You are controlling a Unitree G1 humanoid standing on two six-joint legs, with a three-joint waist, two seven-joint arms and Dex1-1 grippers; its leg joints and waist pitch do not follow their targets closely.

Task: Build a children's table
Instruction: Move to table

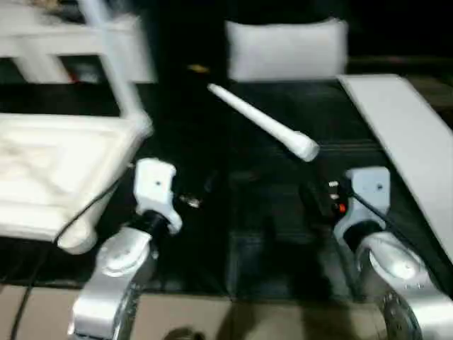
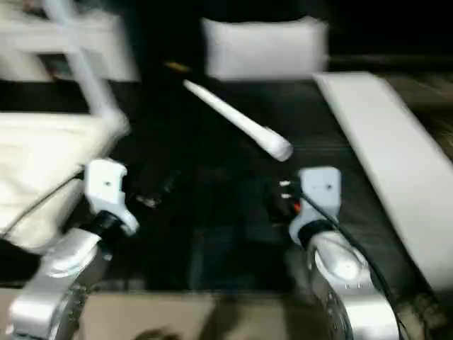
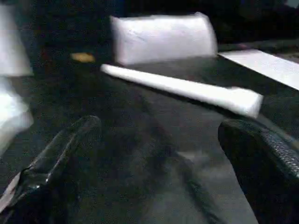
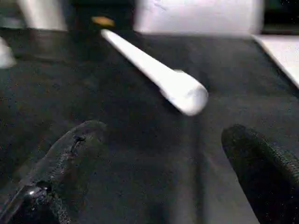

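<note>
From the head view, one loose leg [image 1: 263, 122] lies at twelve o'clock, well apart from the tabletop [image 1: 56, 170] at nine, where another leg [image 1: 113, 64] stands socketed. Left gripper [image 3: 159, 154]: fingers spread, empty. Right gripper [image 4: 163, 163]: likewise spread, empty; the round leg could roll off under a glancing pinch.

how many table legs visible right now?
2. One leg lies loose on the dark mat, between and ahead of the arms. Another leg stands up from a corner of the tabletop at the left. Others may be out of view.
</note>
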